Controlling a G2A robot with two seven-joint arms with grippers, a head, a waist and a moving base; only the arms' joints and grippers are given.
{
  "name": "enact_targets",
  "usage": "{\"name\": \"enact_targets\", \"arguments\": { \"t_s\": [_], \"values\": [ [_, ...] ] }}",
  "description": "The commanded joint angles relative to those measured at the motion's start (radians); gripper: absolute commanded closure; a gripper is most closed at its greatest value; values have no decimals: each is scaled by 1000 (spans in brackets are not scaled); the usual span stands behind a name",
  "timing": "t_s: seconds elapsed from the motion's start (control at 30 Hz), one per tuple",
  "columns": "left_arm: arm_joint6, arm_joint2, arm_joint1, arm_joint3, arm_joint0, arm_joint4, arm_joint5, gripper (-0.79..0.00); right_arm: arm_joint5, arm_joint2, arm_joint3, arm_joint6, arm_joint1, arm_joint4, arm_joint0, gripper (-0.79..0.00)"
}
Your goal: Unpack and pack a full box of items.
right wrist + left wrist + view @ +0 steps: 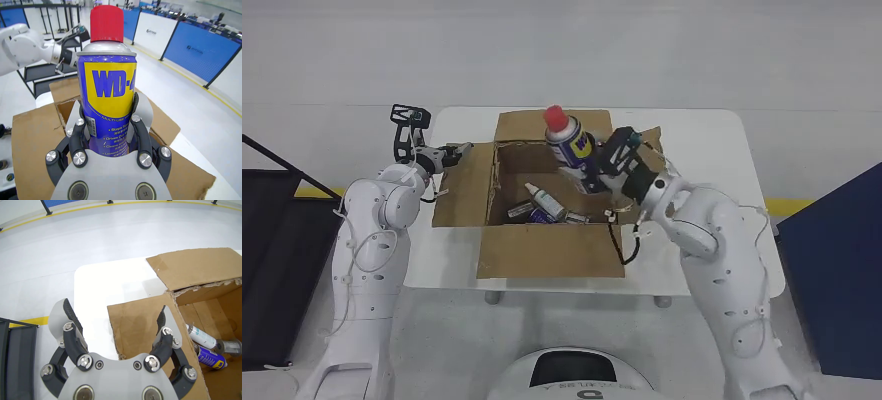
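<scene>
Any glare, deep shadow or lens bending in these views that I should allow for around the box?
Left wrist view: glare washes out the table beside the box, and the yellow floor stripe bows from the wide lens. Top view: the box's inside is shaded, yet its bottles are distinguishable. Right wrist view: highlights on the shoulder of the spray can in the right hand.

Bold printed label on spray can

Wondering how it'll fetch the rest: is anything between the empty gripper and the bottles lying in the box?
Yes. The open left gripper hangs over the brown cardboard box's folded-out left flap; that flap and the wall beneath it lie between the gripper and the white bottle and blue spray can inside.
</scene>
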Motion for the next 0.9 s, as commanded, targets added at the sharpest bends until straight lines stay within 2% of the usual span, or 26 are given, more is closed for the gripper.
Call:
{"name": "enact_targets", "arguments": {
  "t_s": [0.0, 0.27, 0.47, 0.53, 0.83, 0.87],
  "values": [
    [0, 0, 0, 0, 0, 0, 0, -785, 11, 63, -33, -67, 7, 15, -52, 0],
    [0, 0, 0, 0, 0, 0, 0, -785, 91, 309, -121, -377, 23, 46, -335, 0],
    [0, 0, 0, 0, 0, 0, 0, -785, 140, 411, -121, -527, 23, 123, -465, 0],
    [0, 0, 0, 0, 0, 0, 0, -785, 130, 407, -128, -570, 21, 144, -486, 0],
    [0, 0, 0, 0, 0, 0, 0, -785, 130, 407, -128, -570, 21, 144, -486, 0],
    [0, 0, 0, 0, 0, 0, 0, -785, 154, 403, -122, -564, 21, 146, -476, 0]
  ]
}}
